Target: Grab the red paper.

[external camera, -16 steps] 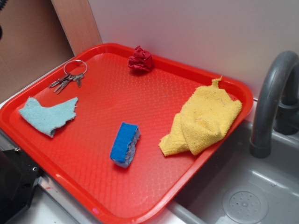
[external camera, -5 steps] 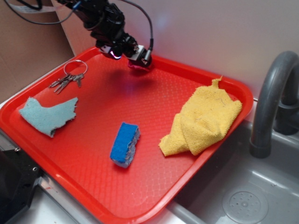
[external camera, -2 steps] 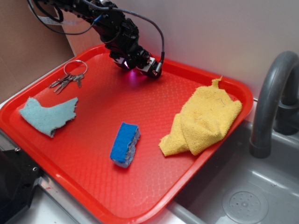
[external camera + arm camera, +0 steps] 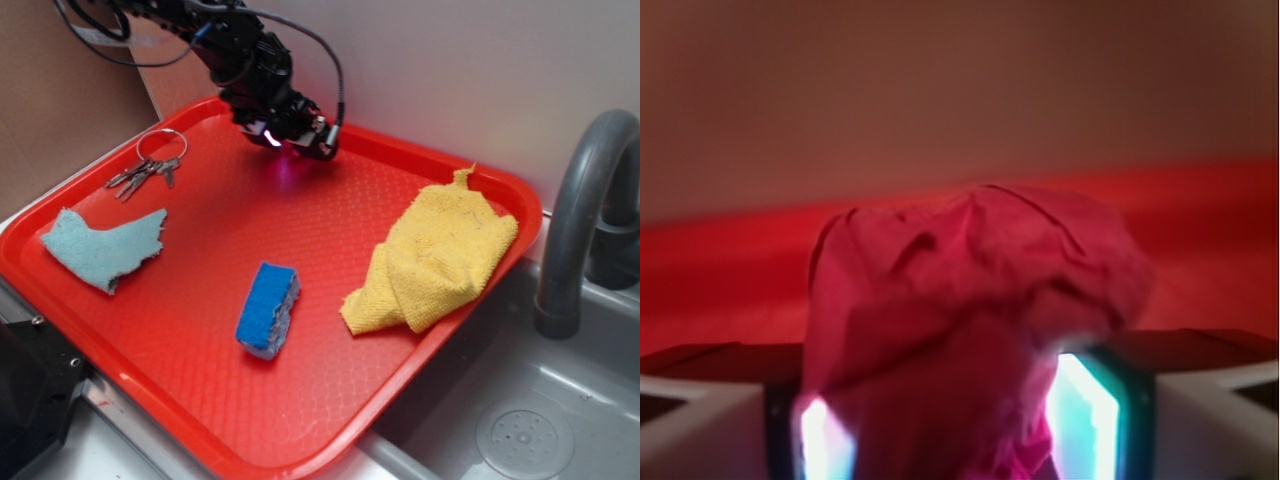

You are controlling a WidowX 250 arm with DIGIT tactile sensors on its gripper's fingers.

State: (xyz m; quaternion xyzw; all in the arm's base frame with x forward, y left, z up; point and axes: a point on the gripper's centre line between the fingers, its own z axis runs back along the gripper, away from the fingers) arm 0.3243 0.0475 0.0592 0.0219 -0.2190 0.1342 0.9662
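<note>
My end effector [image 4: 305, 142] has stayed at the far rim of the red tray [image 4: 200, 400] since a second ago and now clenches the red paper [image 4: 970, 320], which bulges between my lit fingers [image 4: 1085, 405]. I judge the grab made; lifting would confirm it.
</note>
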